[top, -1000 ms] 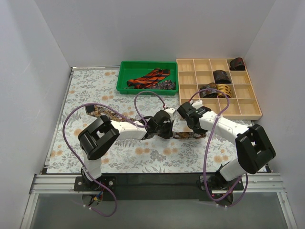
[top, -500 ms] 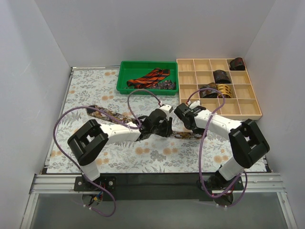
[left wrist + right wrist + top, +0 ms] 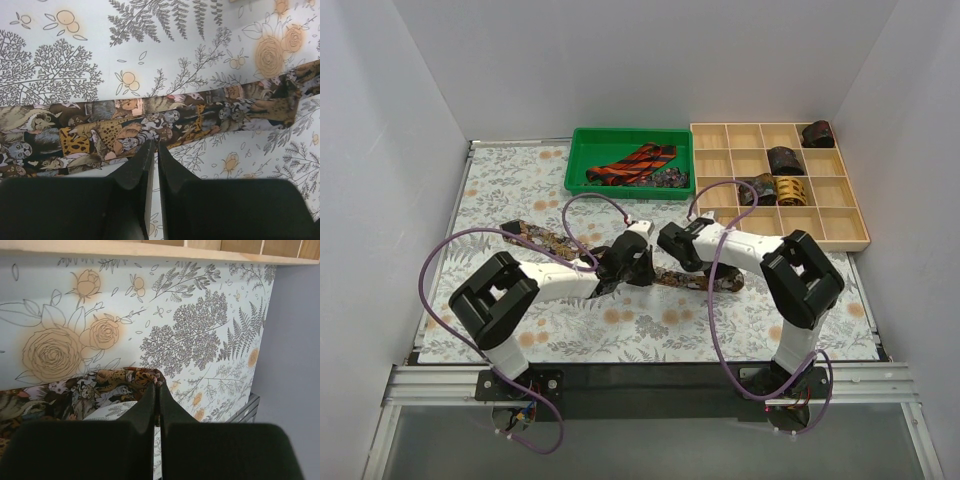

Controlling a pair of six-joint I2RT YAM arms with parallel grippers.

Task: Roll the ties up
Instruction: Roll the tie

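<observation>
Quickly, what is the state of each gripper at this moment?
Left gripper: closed, tips on the tie edge; whether it grips cannot be told.
Right gripper: closed on the tie's folded end.

Materials and finishes, both wrist views plus the overhead view.
The tie (image 3: 150, 120) at my fingertips is smooth printed cloth with a low satin sheen and no raised texture. The table covering (image 3: 75, 60) is a flat, matt printed sheet; I cannot tell whether it is cloth or paper. My left gripper (image 3: 154, 150) and right gripper (image 3: 157, 390) are matt black plastic, smooth-faced, with a faint sheen along the finger edges. The compartment tray (image 3: 840, 226) is pale bare wood that looks unvarnished. The bin (image 3: 590, 145) is green plastic, slightly glossy. My arm shells (image 3: 560, 283) are glossy white plastic with matt black joints. The rail (image 3: 420, 383) at the near edge is dull brushed metal.
</observation>
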